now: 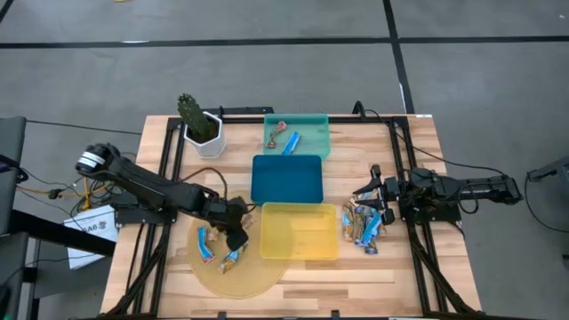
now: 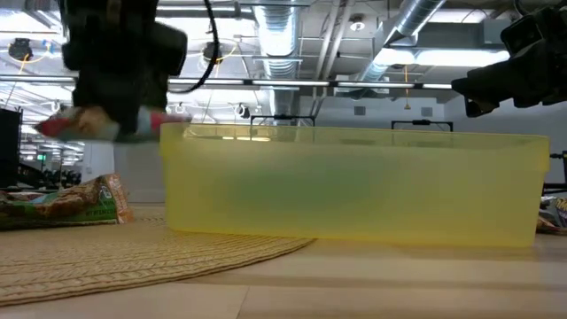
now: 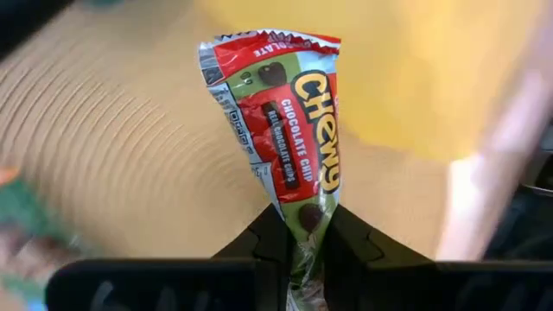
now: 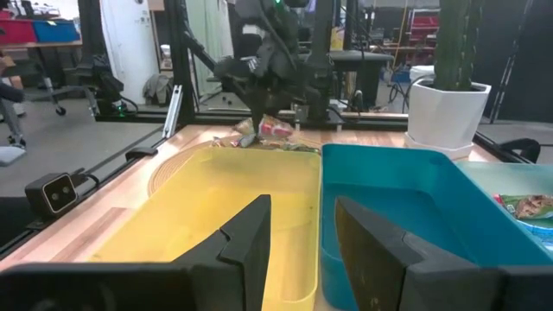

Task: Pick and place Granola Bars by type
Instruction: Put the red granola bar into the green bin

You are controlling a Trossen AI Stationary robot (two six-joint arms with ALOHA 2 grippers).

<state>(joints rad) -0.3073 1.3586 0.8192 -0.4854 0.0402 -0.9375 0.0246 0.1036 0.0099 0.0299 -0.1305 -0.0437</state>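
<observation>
From above, the left gripper [image 1: 236, 233] sits over the round woven mat [image 1: 222, 271] at the near left of the desk [image 1: 418, 267], just left of the yellow tray [image 1: 299, 231]. Two granola bars [image 1: 206, 245] lie on the mat beside it. More bars are piled [image 1: 366, 224] to the right of the yellow tray, next to the right gripper [image 1: 372, 194]. The blue tray [image 1: 286, 178] lies beyond the yellow one, and the teal tray [image 1: 307, 133] farthest, with two bars [image 1: 290, 141] in it. A potted cactus [image 1: 197, 124] stands at the far left.

At desk level, the left gripper [image 2: 120, 89] hangs above the mat [image 2: 106, 257], holding a red-wrapped bar [image 2: 80, 124] clear of the surface just left of the yellow tray's wall [image 2: 354, 186]. A green-wrapped bar [image 2: 62, 204] lies on the mat below.

The left wrist camera shows the two fingers [image 3: 268, 246] closed on the lower end of a red and green Chewy chocolate chip bar [image 3: 281, 138], which sticks out past them over the mat [image 3: 121, 147].

From the right wrist, the right fingers [image 4: 246, 233] stand apart with nothing between them, pointing toward the seam between yellow tray [image 4: 225, 207] and blue tray [image 4: 389, 207]. The left gripper [image 4: 259, 112] with its bar [image 4: 276, 129] shows beyond.
</observation>
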